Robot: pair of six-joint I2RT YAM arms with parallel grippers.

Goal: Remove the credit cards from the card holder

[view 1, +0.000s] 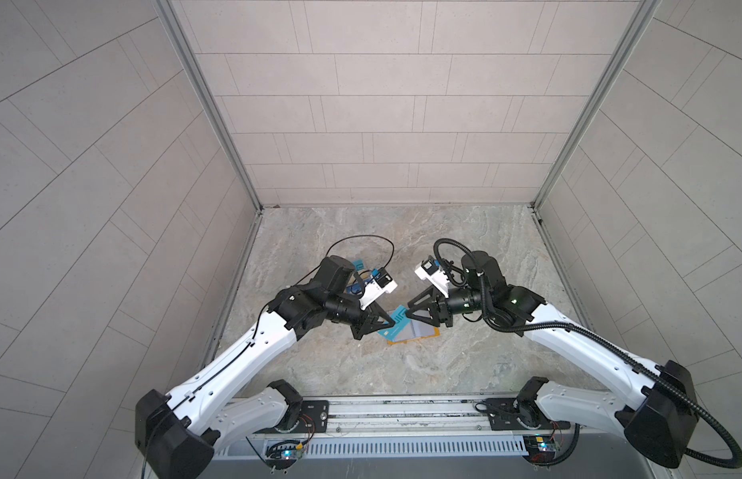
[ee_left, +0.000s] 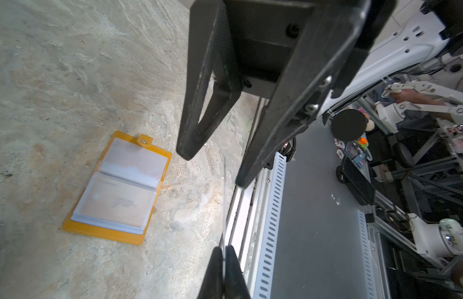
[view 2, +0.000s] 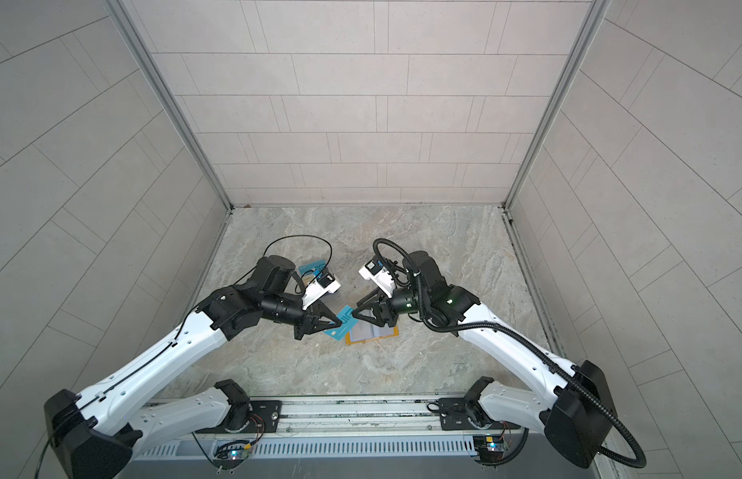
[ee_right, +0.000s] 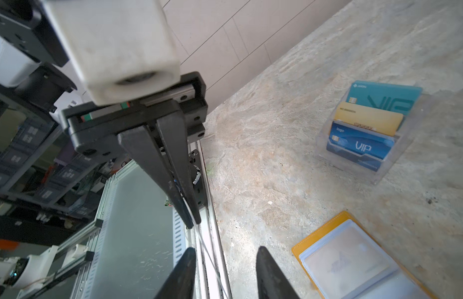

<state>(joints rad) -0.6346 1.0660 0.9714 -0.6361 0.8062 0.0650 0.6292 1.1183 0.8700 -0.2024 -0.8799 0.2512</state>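
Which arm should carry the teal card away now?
Left arm, probably. The left tool is shut on the teal card, while the right tool has its jaws apart. The clear stand with other cards stands on that arm's side too.

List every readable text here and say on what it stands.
"VIP": teal card, back tier of the clear stand.
"VIP": blue card, front tier.
"logo": same blue card.
Gold card: print too blurred.
Sleeved card in the card holder: script unreadable.
Held card in the left gripper: marks too small.
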